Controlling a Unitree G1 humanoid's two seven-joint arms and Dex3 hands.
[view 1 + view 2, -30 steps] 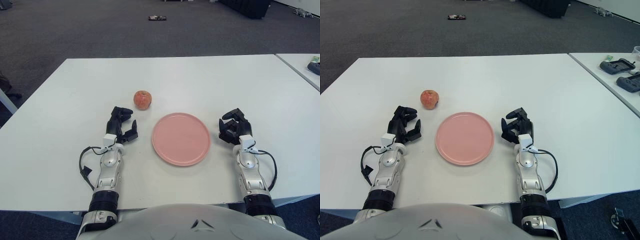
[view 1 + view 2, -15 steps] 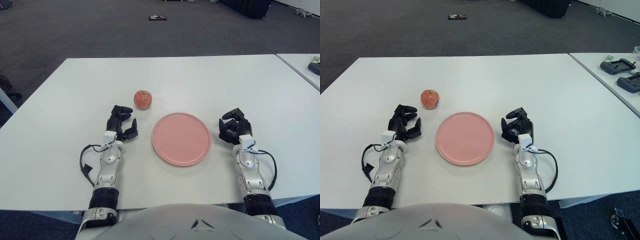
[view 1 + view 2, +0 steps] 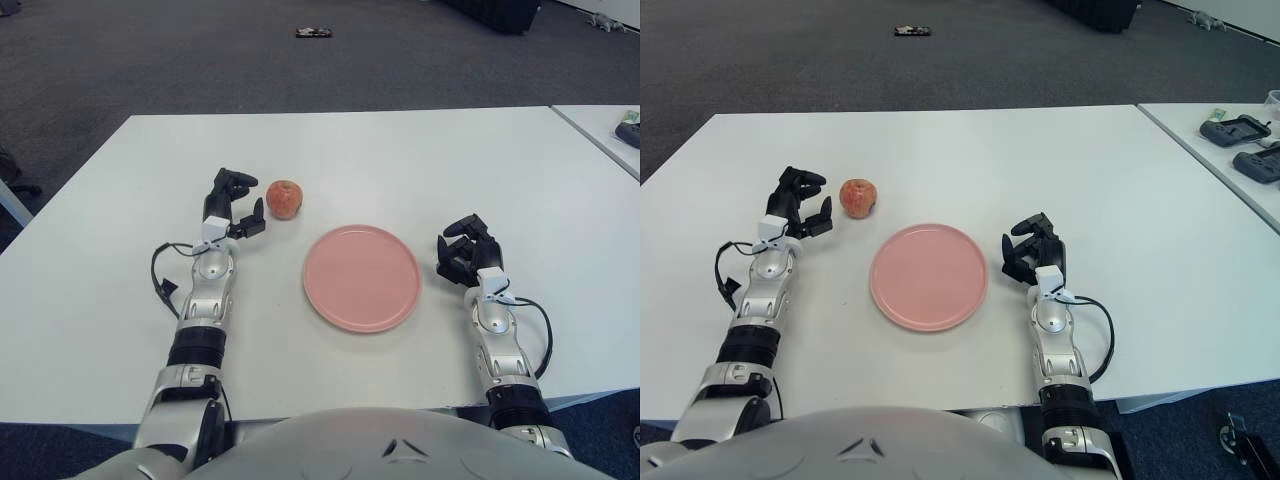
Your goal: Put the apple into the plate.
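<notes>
Before us spreads the white table (image 3: pixel 420 160), with the pink plate (image 3: pixel 361 277) near its middle. Our right hand (image 3: pixel 468 253) shows just right of the plate, fingers curled on nothing. Our left hand (image 3: pixel 231 204) sits just left of the apple (image 3: pixel 285 199), fingers spread, not gripping. The apple lies on the table beyond the plate's left edge.

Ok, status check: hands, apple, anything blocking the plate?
Left hand open beside the apple, not gripping. Right hand idle right of the plate. Apple on the table, plate bare. Nothing between them.
</notes>
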